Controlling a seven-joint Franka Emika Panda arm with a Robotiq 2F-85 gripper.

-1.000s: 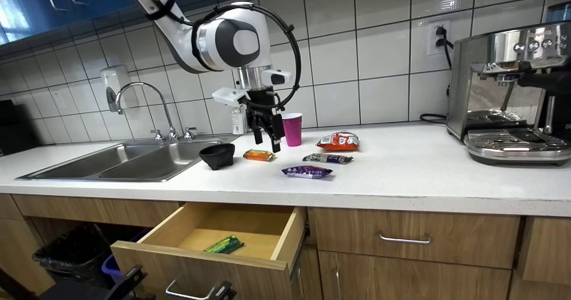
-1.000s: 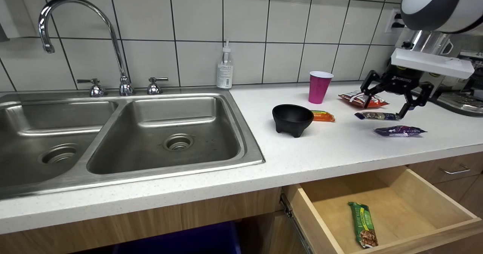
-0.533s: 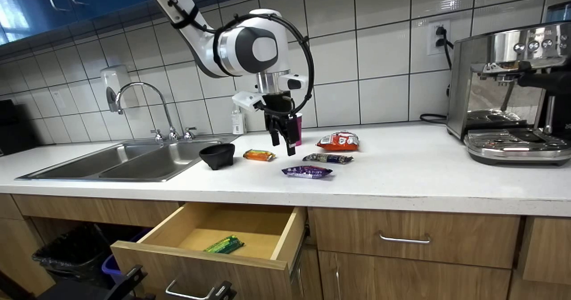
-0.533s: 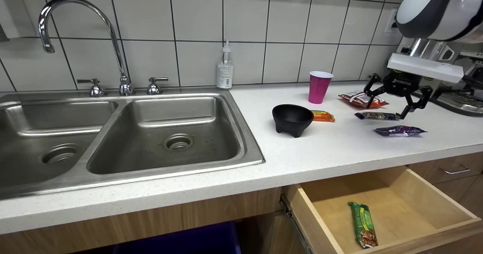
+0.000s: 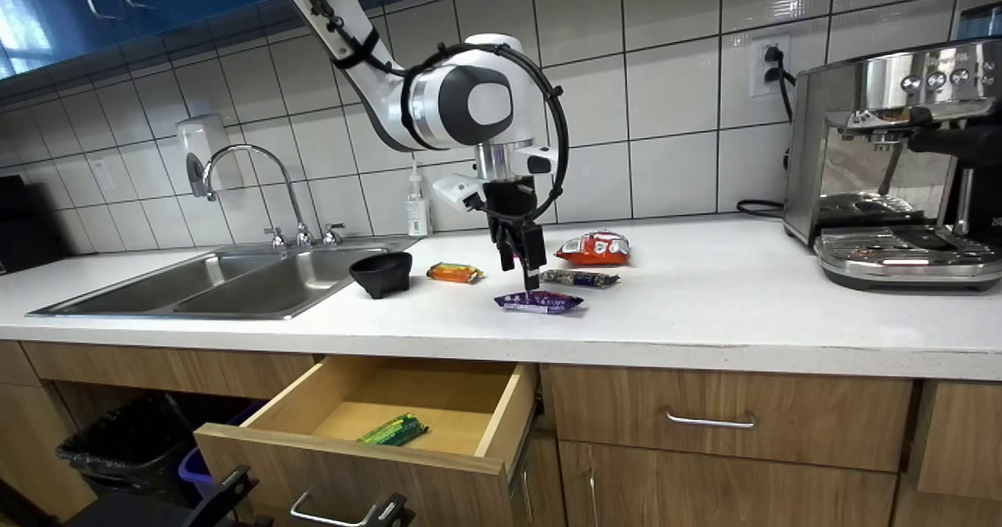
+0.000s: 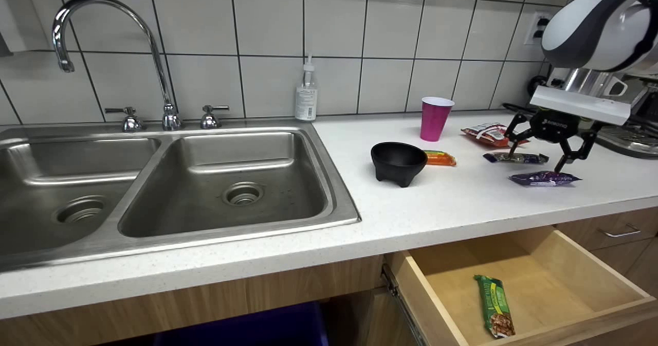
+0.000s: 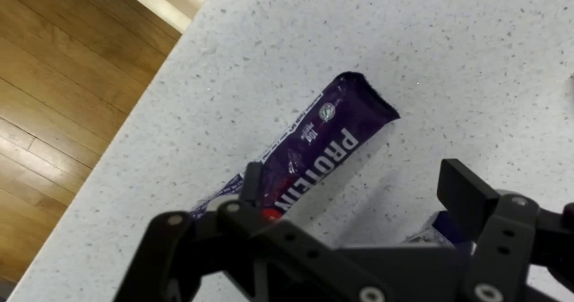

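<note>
Gripper hung spread, empty; one finger overlapped the purple bar, contact unclear. Straight drop risked crushing it.

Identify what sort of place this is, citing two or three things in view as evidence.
Probably a kitchen, though home or office is unclear: a sink is set into the counter, which also bears a coffee machine.
</note>
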